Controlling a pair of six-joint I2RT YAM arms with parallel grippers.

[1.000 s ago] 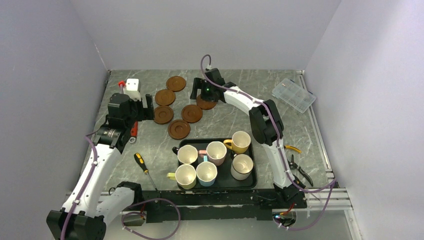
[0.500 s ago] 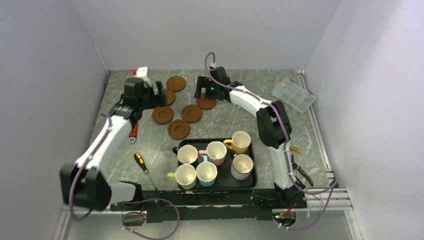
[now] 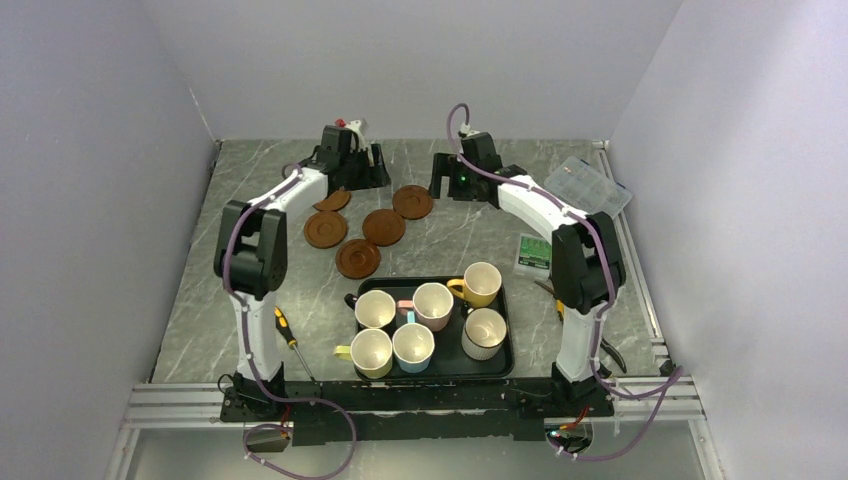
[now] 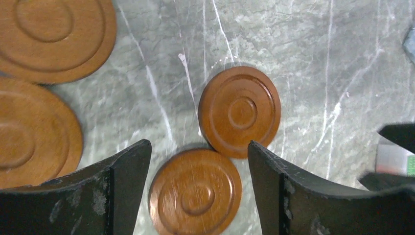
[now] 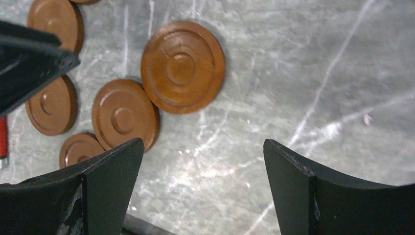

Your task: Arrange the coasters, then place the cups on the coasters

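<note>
Both arms reach to the far side of the table [image 3: 480, 240], their grippers facing each other across the coasters [image 3: 383, 226]. The left gripper [image 4: 198, 147] hangs above the table with its jaws partly apart and nothing in them. Through the gap its wrist view shows one coaster [image 4: 195, 193] lying on the marble below, with bare stone on either side of it, and a second coaster [image 4: 240, 111] just beyond, the two rims touching or nearly so. Two more coasters fill the left edge of that view. The right gripper [image 5: 203, 143] stands with its jaws wide apart and empty over bare marble, with the nearest coaster [image 5: 182, 66] a little ahead of its fingers [image 5: 107, 186]. From above, five coasters can be counted. They sit in a loose cluster between the grippers and the tray [image 3: 508, 355], and the one nearest the left gripper [image 3: 372, 170] is partly hidden beneath it. None carries a cup. All six cups [image 3: 433, 305] stand upright inside the black tray at the near middle of the table, three in the far row and three in the near row. A screwdriver [image 3: 285, 330] lies left of the tray, and a clear plastic box [image 3: 590, 185] sits at the far right, beside the right gripper [image 3: 441, 180].
</note>
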